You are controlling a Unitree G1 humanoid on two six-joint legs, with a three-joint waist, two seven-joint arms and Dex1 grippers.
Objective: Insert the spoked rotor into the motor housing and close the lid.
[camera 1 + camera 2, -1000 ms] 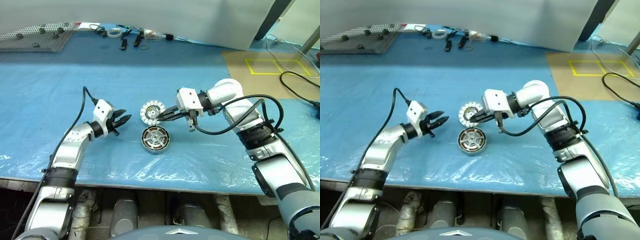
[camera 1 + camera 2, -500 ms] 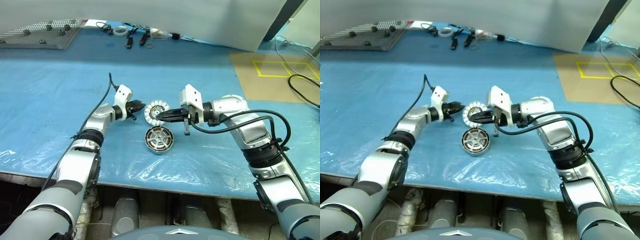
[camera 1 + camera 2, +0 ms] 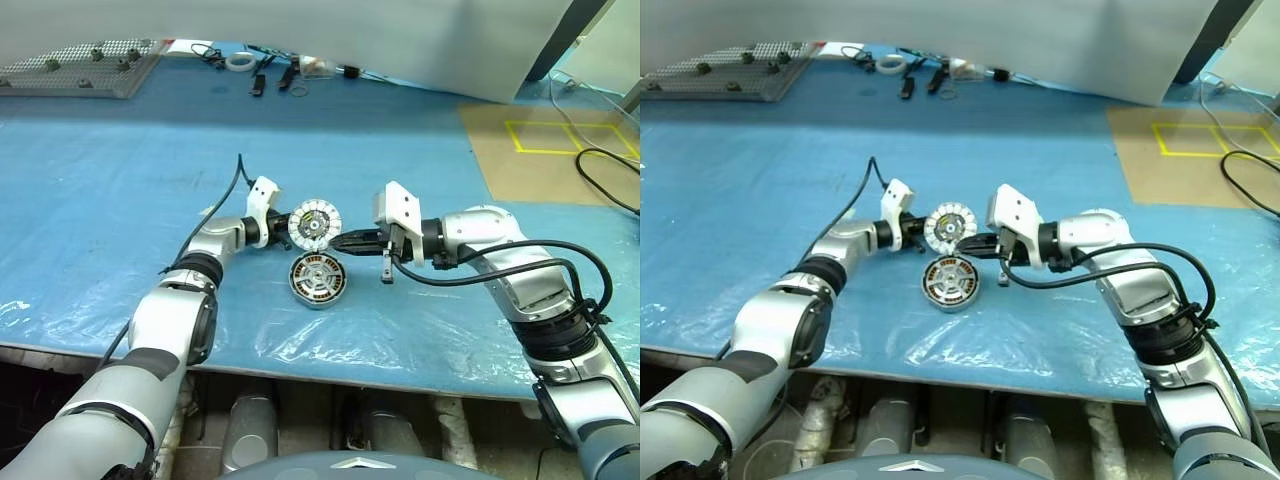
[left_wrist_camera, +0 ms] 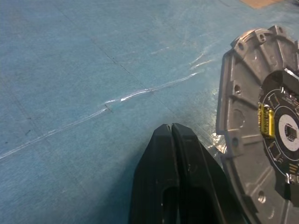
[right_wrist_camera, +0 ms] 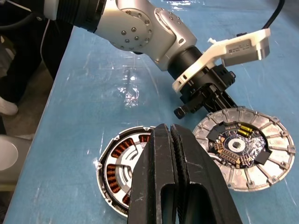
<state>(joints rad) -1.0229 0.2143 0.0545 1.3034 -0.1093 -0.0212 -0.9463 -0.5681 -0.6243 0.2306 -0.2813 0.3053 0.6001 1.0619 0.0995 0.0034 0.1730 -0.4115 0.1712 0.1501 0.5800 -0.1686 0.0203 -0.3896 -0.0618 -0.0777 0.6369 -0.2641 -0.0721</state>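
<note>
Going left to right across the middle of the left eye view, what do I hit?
Left gripper → lid, standing on edge → right gripper. The motor housing lies on the blue sheet just below the lid, rotor already in it.

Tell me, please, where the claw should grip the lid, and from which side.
Probably the thin rim of the lid, one finger on each flat face. It is a flat disc standing tilted near the motor housing, so its edge is exposed. Come edge-on from the side of the right claw, and keep off the circuit parts at its centre.
</note>
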